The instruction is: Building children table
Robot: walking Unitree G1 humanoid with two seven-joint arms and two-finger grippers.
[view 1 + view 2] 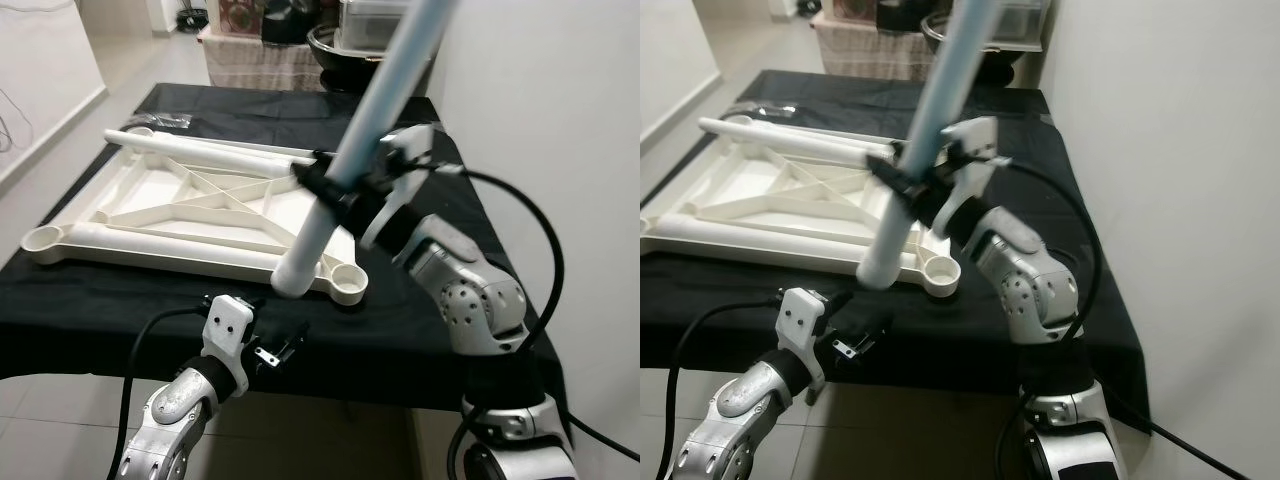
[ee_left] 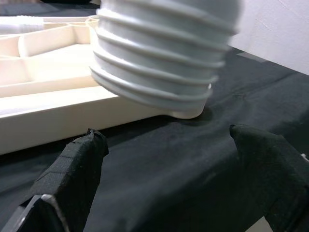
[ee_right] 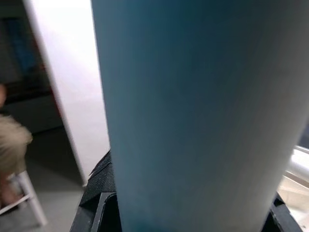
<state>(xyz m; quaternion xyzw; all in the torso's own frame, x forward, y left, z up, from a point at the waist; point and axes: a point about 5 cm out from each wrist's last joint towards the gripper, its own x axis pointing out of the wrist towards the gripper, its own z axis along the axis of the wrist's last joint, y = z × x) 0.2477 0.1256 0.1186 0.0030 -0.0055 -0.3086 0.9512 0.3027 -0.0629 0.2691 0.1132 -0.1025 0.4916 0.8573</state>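
A cream plastic tabletop point(image 1: 190, 215) lies upside down on the black-covered table point(image 1: 420, 330), with round leg sockets at its corners; the near right socket point(image 1: 347, 282) is bare. My right gripper point(image 1: 330, 190) is shut on a long pale blue table leg point(image 1: 375, 110), held tilted above the tabletop. Its threaded lower end point(image 2: 161, 53) hangs just above and left of the near right socket. A second white leg point(image 1: 210, 152) lies along the tabletop's far side. My left gripper point(image 1: 285, 350) stands open at the table's front edge, below the leg's end, holding nothing.
A white wall point(image 1: 560, 100) runs close along the table's right side. Beyond the table's far end stand a dark bowl point(image 1: 340, 45) and a cloth-covered stand point(image 1: 260, 60). Tiled floor point(image 1: 60, 150) lies to the left.
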